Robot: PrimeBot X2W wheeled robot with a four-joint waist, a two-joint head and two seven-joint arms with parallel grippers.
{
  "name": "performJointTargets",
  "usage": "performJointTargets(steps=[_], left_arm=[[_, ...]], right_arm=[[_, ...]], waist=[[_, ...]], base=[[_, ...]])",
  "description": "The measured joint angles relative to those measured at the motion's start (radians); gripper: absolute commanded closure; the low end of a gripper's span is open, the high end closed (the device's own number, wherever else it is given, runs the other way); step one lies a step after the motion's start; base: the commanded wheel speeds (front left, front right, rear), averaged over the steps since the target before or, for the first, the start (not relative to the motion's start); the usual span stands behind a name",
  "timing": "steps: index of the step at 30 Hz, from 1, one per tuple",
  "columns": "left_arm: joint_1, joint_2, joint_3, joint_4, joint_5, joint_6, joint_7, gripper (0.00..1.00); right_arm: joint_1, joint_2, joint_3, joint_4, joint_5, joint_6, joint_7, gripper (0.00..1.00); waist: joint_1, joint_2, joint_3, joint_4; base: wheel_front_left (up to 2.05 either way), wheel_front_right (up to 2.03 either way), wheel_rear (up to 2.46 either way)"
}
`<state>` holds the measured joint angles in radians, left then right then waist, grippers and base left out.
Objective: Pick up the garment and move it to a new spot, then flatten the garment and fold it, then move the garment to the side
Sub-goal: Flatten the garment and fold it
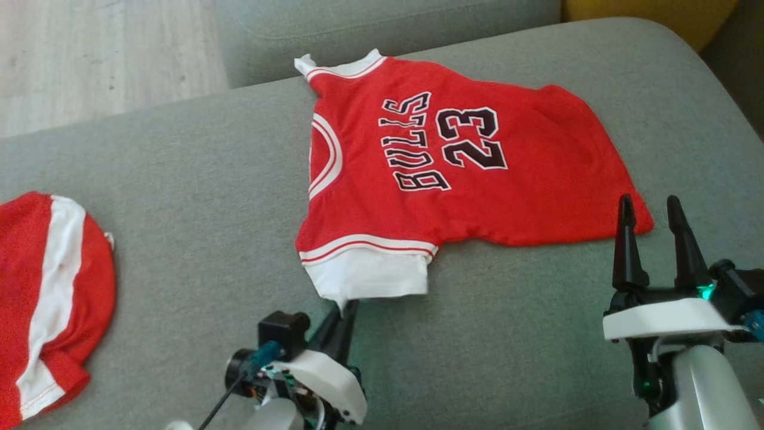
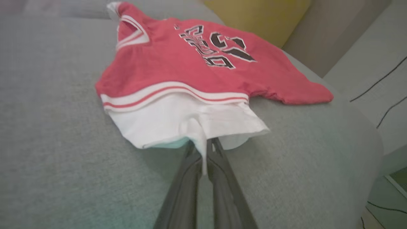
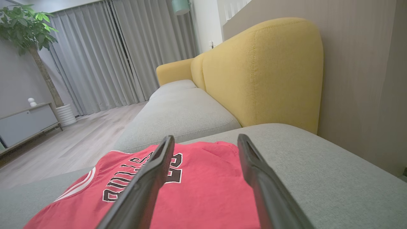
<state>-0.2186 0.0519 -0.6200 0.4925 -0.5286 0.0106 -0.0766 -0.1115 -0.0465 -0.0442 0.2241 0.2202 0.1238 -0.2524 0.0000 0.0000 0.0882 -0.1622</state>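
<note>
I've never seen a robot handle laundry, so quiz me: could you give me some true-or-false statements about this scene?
1. The left gripper is shut on the jersey's white edge. True.
2. The right gripper grips the jersey too. False: it is open and grips nothing.
3. The jersey reads BULLS 23. True.
4. The jersey lies on a wooden table. False: it lies on a grey cushion.
5. A second garment, red and white, lies further to the robot's left. True.
</note>
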Motion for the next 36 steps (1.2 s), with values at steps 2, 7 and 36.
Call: performJointTargets(steps=[2,7,36], left_arm=[[0.000,0.000,0.016,-0.007,0.000,0.013,-0.037,1.00],[0.000,0.003,0.055,-0.032,-0.001,0.034,-0.120,1.00],[-0.001,0.010,0.149,-0.114,0.037,0.041,-0.173,1.00]], right_arm=[[0.001,0.000,-0.008,0.017,-0.003,0.000,0.000,0.00],[0.000,0.000,-0.042,0.107,0.005,0.000,0.000,0.00],[-0.337,0.000,-0.327,0.833,-0.046,0.000,0.000,0.00]], waist=[[0.0000,0.0000,-0.008,0.010],[0.0000,0.0000,-0.022,0.039],[0.0000,0.0000,0.038,0.125]], base=[[0.00,0.00,0.00],[0.00,0.00,0.00],[0.00,0.00,0.00]])
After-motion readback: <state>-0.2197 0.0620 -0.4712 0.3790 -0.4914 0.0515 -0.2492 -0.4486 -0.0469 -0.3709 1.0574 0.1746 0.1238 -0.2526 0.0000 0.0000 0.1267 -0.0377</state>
